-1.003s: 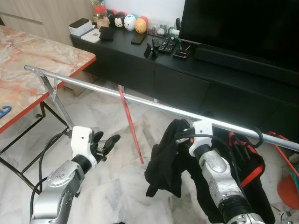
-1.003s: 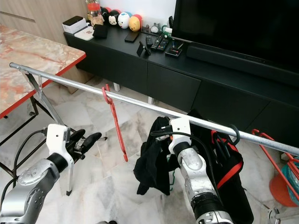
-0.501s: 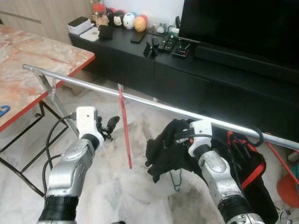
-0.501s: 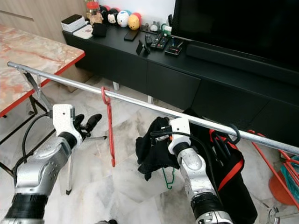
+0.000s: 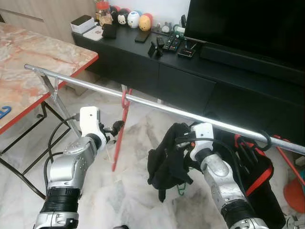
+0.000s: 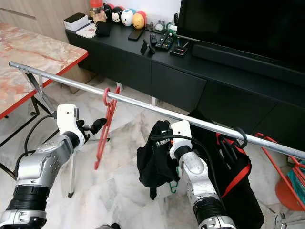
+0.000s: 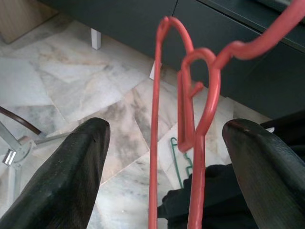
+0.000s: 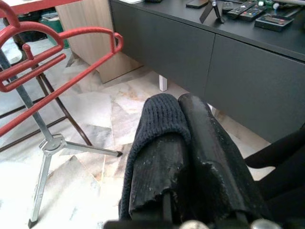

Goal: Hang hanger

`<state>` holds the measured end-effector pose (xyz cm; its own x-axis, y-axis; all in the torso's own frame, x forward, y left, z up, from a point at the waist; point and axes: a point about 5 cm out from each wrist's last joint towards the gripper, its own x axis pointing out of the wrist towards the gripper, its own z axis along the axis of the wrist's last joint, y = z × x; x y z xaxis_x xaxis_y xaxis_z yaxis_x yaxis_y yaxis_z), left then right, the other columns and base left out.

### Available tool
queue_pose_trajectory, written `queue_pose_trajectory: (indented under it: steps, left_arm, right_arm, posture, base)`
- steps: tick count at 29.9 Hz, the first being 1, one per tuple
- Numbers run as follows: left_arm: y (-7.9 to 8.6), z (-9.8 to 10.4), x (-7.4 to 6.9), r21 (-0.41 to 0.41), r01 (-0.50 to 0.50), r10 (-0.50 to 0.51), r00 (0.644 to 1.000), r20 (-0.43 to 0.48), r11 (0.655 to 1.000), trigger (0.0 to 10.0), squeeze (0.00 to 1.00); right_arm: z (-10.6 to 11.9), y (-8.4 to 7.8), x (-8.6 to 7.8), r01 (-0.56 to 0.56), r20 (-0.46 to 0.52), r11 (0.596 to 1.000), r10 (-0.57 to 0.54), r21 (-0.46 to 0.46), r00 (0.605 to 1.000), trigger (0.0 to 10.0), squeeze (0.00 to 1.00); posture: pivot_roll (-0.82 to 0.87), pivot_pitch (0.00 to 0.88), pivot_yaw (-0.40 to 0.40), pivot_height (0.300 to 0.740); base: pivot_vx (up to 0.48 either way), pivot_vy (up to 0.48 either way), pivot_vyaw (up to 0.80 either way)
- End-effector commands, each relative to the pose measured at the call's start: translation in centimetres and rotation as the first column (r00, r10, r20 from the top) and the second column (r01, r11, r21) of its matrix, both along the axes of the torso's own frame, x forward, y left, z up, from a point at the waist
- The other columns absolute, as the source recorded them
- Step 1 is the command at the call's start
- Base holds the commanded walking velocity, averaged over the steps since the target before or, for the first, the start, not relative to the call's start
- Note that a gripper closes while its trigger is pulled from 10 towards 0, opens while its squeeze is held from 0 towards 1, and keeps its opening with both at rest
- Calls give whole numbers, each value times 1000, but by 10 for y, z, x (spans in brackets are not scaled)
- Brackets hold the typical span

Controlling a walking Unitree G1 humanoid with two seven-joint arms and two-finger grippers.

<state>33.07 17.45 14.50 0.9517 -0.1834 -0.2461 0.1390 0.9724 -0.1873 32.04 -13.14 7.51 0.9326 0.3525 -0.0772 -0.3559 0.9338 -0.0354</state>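
Red hanger (image 6: 106, 125) is hooked on the metal rail (image 6: 157, 110) toward its left end, body swung out at an angle below it, not plumb. Left claw (image 6: 94, 127) is right beside the hanger's edge, fingers (image 7: 78, 179) spread wide either side of the red wire in the left wrist view, gripping nothing. Can't tell from the head views if a fingertip is touching the hanger or just next to it.

Right claw (image 8: 183, 157) sits below the rail further right, fingers pressed together on dark knit fabric, part of the black garment (image 6: 155, 160) bunched under it. A thin green hanger (image 6: 174, 183) pokes out under that garment. More clothing, black with red trim (image 6: 228, 164), hangs off the rail beyond the right arm.

Step, as I read it: red hanger is on the rail, but this looks like the approach/grasp stage. The next move calls for closing the left claw on the wire. Risk: a finger catching the wire and lifting the hook off.

Around it: marble floor, bench with red edge (image 5: 28, 62) on the left, black TV cabinet (image 5: 190, 71) behind
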Motion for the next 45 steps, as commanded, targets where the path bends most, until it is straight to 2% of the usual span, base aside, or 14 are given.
queue_pose_trajectory:
  steps: [1,6,12,16,19,23,27,34,39,45]
  left_arm:
    - [2,8,1,17,2,-3,1000,10,1000,10000,0]
    - [9,3,2,62,-6,6,1000,-7,998,10000,0]
    - [5,-10,4,75,2,1,1000,-31,997,10000,0]
    - [-4,-9,9,37,50,-50,999,1,998,10000,0]
    - [-8,-8,13,51,80,-81,997,13,995,10000,0]
    - [-6,-5,18,63,83,-85,996,38,995,10000,0]
    - [0,-9,21,109,69,-74,997,36,992,10000,0]
    - [2,-8,29,103,31,-41,994,99,994,10000,0]
    - [-7,-11,31,52,85,-91,988,126,995,10000,0]
    - [-16,-14,32,49,176,-181,971,159,983,10000,0]
  right_arm:
    - [-1,1,-1,-12,-3,1000,12,-14,1000,10000,0]
    - [-1,4,-1,-21,-5,1000,21,-8,1000,10000,0]
    - [-1,3,-1,-22,-3,1000,22,-8,1000,10000,0]
    - [-1,3,-2,-24,-5,1000,24,-9,1000,10000,0]
    - [-1,3,-2,-25,-5,1000,25,-11,1000,10000,0]
    - [-1,2,-2,-25,-4,1000,25,-11,1000,10000,0]
    - [-1,3,-2,-27,-3,1000,27,-12,1000,10000,0]
    - [-1,3,-1,-30,-1,999,30,-12,1000,10000,0]
    - [1,4,-1,-34,2,999,34,-11,999,10000,0]
    - [0,4,-1,-38,1,999,38,-13,999,10000,0]
  posture:
    - [39,113,14,740]
    - [37,112,14,740]
    - [31,111,13,740]
    - [26,106,13,740]
    - [22,103,13,740]
    - [21,100,14,740]
    - [18,98,14,740]
    - [15,96,14,740]
    - [5,99,12,740]
    - [5,99,11,740]
  base:
    - [0,0,0]
    - [0,0,0]
    - [0,0,0]
    - [0,0,0]
    - [0,0,0]
    - [0,0,0]
    - [0,0,0]
    - [0,0,0]
    - [0,0,0]
    - [0,0,0]
